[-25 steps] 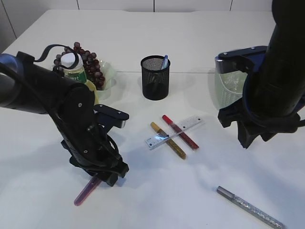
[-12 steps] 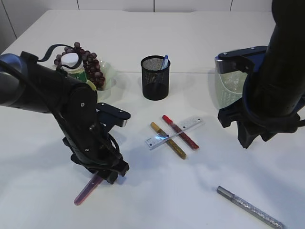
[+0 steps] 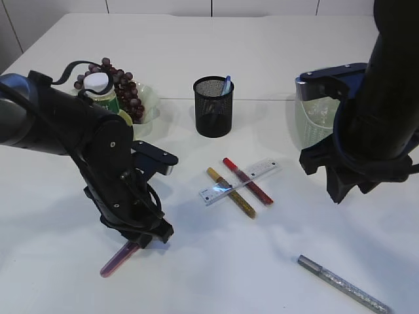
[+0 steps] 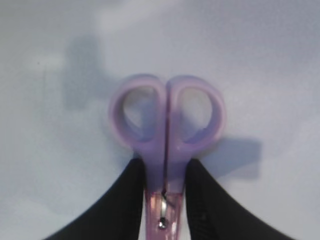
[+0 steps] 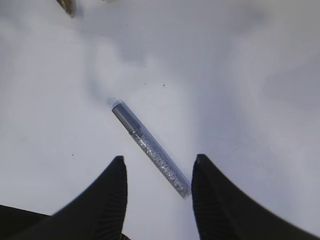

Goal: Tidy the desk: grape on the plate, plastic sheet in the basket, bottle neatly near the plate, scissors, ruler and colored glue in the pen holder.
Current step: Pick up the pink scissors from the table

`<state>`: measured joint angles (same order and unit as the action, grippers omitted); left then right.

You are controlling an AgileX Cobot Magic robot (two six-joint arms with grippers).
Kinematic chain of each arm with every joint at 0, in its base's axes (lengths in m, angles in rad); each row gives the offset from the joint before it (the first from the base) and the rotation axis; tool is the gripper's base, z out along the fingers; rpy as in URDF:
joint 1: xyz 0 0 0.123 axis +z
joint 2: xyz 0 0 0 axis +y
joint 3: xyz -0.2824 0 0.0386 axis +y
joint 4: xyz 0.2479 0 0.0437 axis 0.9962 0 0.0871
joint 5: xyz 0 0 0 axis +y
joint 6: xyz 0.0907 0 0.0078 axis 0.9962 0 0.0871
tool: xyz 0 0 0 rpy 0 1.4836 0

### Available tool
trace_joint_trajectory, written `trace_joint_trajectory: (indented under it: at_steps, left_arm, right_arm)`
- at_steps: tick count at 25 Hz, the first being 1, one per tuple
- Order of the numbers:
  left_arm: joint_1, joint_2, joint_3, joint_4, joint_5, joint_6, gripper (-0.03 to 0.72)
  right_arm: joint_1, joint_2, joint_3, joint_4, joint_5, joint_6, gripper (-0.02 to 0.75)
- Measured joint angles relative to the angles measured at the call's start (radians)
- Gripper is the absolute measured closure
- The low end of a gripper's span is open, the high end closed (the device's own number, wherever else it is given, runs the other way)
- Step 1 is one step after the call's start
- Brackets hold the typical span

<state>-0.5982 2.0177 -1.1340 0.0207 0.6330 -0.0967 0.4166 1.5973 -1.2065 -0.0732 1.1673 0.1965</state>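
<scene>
The left gripper (image 4: 164,192) has its jaws clamped on the purple scissors (image 4: 166,125) just below the handle loops, low over the white tabletop (image 3: 216,261). The right gripper (image 5: 159,172) hangs with jaws apart, empty, above a silver glitter glue stick (image 5: 150,147) lying near the front edge.

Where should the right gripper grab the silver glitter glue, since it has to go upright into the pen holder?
Grip the silver glitter glue near its capped end, from straight above, jaws across its width: it lies flat and alone, directly beneath the open right gripper.
</scene>
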Motion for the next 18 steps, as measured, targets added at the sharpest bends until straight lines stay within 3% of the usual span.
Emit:
trace_joint_trajectory:
  at_steps: [18]
  left_arm:
    - [0.000, 0.000, 0.000, -0.002, -0.013, 0.000, 0.493]
  right_arm:
    - [0.000, -0.001, 0.000, -0.023, 0.012, -0.015, 0.393]
